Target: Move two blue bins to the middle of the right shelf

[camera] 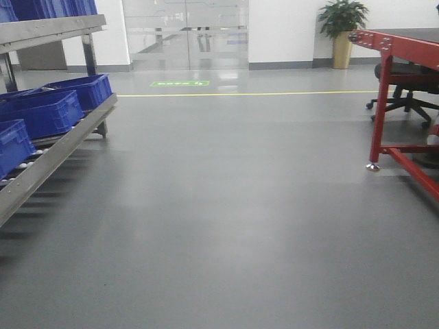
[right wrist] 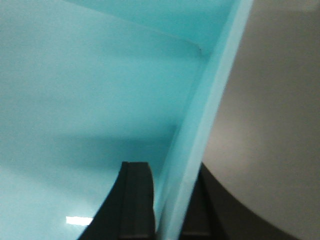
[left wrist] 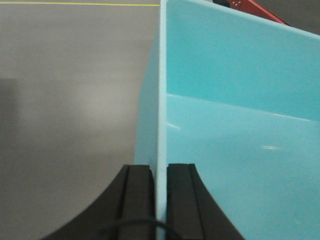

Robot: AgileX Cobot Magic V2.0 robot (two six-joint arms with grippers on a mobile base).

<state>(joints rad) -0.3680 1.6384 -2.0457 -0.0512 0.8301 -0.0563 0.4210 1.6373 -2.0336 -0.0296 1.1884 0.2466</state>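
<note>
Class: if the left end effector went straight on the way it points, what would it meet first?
The wall of the light blue bin, which the left end effector already pinches; beyond it probably floor, though depth is unclear.

We are looking across a glossy grey floor [camera: 226, 205] that is catching soft overhead light. At 12 o'clock, frosted glass doors [camera: 185, 34] are standing in a white wall [camera: 288, 27], with a green floor marking [camera: 180, 83] lying just before them and a thin yellow line [camera: 274, 93] running across the floor. At 1 o'clock a potted plant [camera: 342, 20] is sitting against the wall. At 3 o'clock a red metal frame [camera: 378, 103] is standing, with a black office chair [camera: 408, 86] sitting behind it. At 9 o'clock a steel roller rack [camera: 62, 147] is slanting along the floor's edge.
</note>
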